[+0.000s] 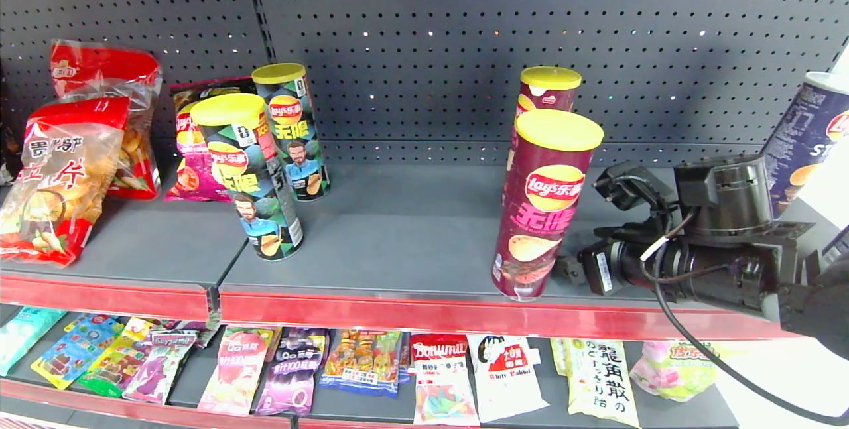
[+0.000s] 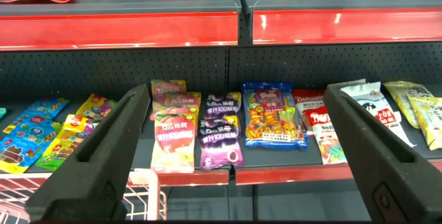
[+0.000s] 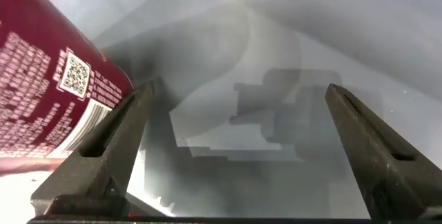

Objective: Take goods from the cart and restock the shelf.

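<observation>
Horizontally, right gripper over shelf, jaws spread, beside maroon can

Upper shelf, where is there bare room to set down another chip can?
The widest bare stretch of the upper shelf lies between the two dark patterned chip cans and the two maroon chip cans. The left end is crowded with red snack bags; right of the maroon cans, the right end effector takes the room.
</observation>
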Robot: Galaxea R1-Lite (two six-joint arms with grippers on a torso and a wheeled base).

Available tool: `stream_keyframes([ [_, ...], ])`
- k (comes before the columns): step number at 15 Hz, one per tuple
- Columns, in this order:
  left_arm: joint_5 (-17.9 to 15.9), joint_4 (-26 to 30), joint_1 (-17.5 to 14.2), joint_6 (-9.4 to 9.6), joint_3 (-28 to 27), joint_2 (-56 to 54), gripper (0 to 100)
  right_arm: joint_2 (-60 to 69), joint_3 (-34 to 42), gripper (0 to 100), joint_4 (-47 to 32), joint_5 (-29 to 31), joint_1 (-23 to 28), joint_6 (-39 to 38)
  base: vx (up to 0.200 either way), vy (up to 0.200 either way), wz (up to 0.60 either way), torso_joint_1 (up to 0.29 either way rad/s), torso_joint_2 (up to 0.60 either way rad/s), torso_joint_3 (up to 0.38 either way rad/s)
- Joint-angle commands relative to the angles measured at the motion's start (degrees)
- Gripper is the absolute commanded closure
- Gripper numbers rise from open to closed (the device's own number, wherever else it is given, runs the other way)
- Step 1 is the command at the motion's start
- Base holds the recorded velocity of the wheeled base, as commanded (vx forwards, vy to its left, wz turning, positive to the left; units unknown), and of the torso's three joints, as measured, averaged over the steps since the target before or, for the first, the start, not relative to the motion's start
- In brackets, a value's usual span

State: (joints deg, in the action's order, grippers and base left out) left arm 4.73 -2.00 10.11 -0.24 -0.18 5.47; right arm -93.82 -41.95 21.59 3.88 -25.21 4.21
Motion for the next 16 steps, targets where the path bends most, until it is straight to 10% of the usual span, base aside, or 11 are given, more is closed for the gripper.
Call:
stream_keyframes([
  [1,0.0,0.0,0.0,-0.02,0.0,0.1,0,0.2,0.4,0,0.0,0.4,0.5,0.0,0.0,0.0,0.0,0.0,0.0,0.0],
  [8,-1.7,0.1,0.0,1.3,-0.1,0.1,0,22.9,7.0,0,-0.2,5.1,4.3,0.5,0.0,0.0,0.0,0.0,0.0,0.0],
  [11,-4.4,1.7,0.0,2.18,0.2,0.0,0,46.3,21.8,0,-2.7,6.5,7.0,6.7,0.0,0.0,0.0,0.0,0.0,0.0],
  [16,-3.4,2.0,-8.1,1.83,0.2,0.1,0,77.8,25.2,0,-34.0,7.2,17.7,6.4,0.0,0.0,0.0,0.0,0.0,0.0],
])
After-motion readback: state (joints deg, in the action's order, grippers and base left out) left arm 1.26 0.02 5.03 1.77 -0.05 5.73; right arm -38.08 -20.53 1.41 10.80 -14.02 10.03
